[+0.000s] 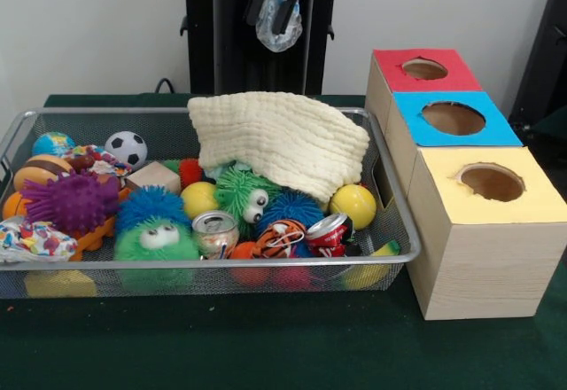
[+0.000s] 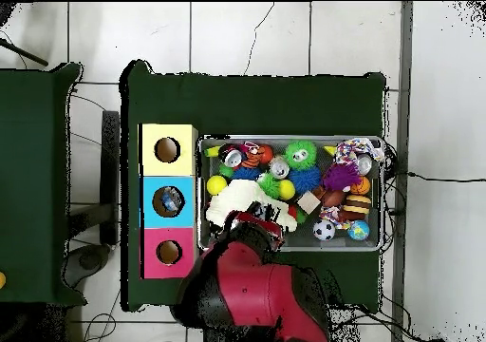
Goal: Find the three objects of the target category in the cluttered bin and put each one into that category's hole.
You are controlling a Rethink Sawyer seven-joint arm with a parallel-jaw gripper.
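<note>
**Gripper raised with a crumpled wrapper**

Front view: the gripper [image 1: 278,11] hangs at the desk's far edge, closed on a crumpled clear wrapper [image 1: 279,25] above the bin [image 1: 386,197]. Overhead, the red arm [image 2: 249,295] hides it, and something lies inside the blue box [image 2: 168,202].

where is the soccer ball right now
In the front view the soccer ball sits at the bin's far left, beside the globe ball. Overhead it lies near the robot-side wall.
</note>
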